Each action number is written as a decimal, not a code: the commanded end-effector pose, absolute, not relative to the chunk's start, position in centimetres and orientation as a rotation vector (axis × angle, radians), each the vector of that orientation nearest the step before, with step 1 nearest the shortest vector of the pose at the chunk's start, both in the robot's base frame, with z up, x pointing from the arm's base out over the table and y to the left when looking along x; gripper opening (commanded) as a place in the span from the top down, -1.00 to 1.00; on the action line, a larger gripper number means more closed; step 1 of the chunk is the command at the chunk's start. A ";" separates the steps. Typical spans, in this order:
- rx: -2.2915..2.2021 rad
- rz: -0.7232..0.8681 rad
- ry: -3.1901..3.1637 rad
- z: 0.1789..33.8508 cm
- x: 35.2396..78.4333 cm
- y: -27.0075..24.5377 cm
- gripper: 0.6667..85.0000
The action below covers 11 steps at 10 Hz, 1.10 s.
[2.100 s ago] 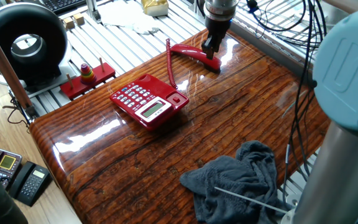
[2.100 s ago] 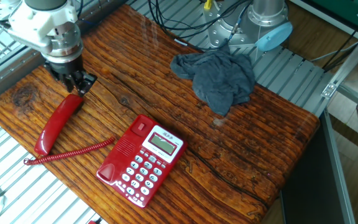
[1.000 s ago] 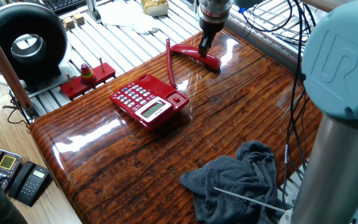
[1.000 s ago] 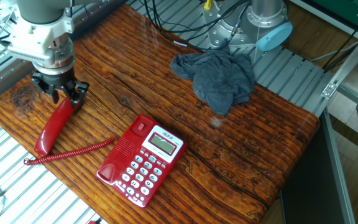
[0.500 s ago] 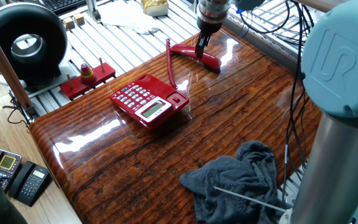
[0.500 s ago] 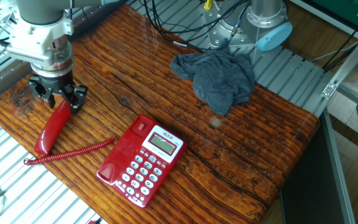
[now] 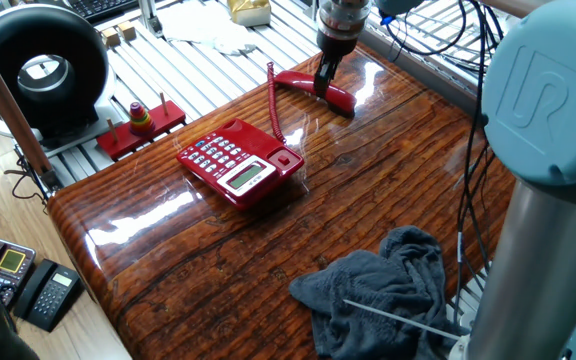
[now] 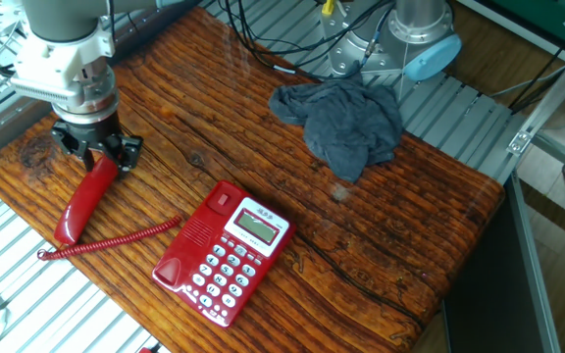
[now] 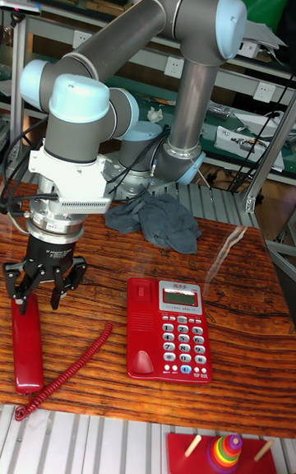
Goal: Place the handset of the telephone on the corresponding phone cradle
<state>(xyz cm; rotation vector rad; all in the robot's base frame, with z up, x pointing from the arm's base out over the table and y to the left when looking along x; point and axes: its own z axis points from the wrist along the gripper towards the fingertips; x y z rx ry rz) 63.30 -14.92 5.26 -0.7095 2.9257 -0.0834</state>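
The handset [image 8: 84, 200] is what I'm going for, and the grip has to be square before anything else. My gripper [image 8: 97, 160] stands upright over the handset's upper end, fingers [image 9: 20, 302] spread apart with the red bar between them, nothing clamped yet. I judge the step in hand is the grasp. To do it well I want the jaws straddling the narrow width, low enough that the pads meet the sides rather than the rounded top, since glossy plastic will likely slip. Gripping this close to one end means the far end may droop on lifting, so I'd lift slowly and keep the bar level.

The handset lies flat on the table [image 7: 388, 160], directly under the gripper and running away from it toward the table edge. Its coiled cord [image 8: 116, 238] trails loosely from the far end across to the telephone [image 8: 224, 250], which sits well apart. The phone cradle [image 9: 142, 328] runs along the keypad's side, empty. The cord may drag during the carry.
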 end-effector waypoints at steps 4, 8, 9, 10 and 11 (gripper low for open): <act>-0.637 -0.057 2.978 5.2 62.4 -14.9 -0.26; -0.558 -0.072 2.957 5.3 63.3 -15.1 -0.23; -0.565 -0.069 2.959 5.3 63.2 -15.0 -0.23; -0.580 -0.079 2.959 5.3 63.2 -15.2 -0.23; -0.602 -0.086 2.959 5.5 63.3 -15.6 -0.22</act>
